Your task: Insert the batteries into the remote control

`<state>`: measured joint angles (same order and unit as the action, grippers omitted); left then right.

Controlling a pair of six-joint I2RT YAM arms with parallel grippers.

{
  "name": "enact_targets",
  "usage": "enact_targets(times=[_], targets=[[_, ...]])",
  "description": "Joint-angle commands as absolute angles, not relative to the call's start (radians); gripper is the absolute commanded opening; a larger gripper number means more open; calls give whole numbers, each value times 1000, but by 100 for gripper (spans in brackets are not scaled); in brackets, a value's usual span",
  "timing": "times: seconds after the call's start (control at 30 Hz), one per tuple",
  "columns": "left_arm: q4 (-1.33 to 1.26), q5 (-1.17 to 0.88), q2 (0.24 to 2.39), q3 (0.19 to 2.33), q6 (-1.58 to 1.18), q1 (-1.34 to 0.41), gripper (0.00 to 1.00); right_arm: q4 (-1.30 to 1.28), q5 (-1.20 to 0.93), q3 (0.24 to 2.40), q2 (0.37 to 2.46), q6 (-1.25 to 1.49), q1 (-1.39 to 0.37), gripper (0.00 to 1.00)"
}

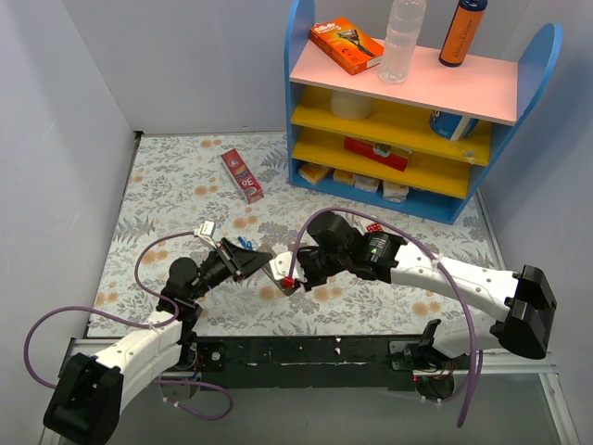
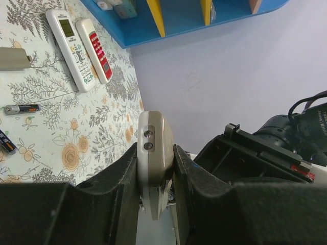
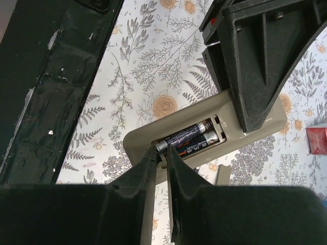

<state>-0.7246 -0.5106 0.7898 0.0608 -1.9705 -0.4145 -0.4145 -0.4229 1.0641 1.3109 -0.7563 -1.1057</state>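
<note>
My left gripper (image 2: 156, 162) is shut on the edges of a beige remote control (image 2: 155, 135), holding it off the table with its back showing. The same remote control (image 3: 145, 133) has its battery bay open, with two dark batteries (image 3: 190, 134) lying side by side inside. My right gripper (image 3: 161, 152) is pressing on the near metal end of the upper battery. From above, both grippers meet over the mat, left (image 1: 252, 262) and right (image 1: 295, 278). A loose battery (image 2: 20, 108) lies on the mat, and another (image 2: 6, 142) sits at the frame's edge.
A slim white remote with a greenish screen (image 2: 69, 46) and a red-faced remote (image 2: 97, 48) lie side by side on the mat. A beige cover piece (image 2: 13, 58) lies nearby. The blue and yellow shelf (image 1: 417, 111) stands at the back right, with a red box (image 1: 243, 175) on the mat.
</note>
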Motion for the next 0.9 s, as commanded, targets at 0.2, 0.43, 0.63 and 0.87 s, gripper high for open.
enact_targets(times=[0.2,0.43,0.63,0.87], targets=[[-762,-528,755,84,-1988,-417,0,-377,-436,1126,1356,-746,-1103,15],[-772,-529,729,84,-2009,-419,0,-370,-413,1141,1402,-735,-1103,12],[-788,-532,716,77,-2034,-420,0,-342,-387,1141,1436,-729,-1103,10],[-816,-532,713,71,-2052,-428,0,-304,-379,1144,1471,-706,-1103,10]])
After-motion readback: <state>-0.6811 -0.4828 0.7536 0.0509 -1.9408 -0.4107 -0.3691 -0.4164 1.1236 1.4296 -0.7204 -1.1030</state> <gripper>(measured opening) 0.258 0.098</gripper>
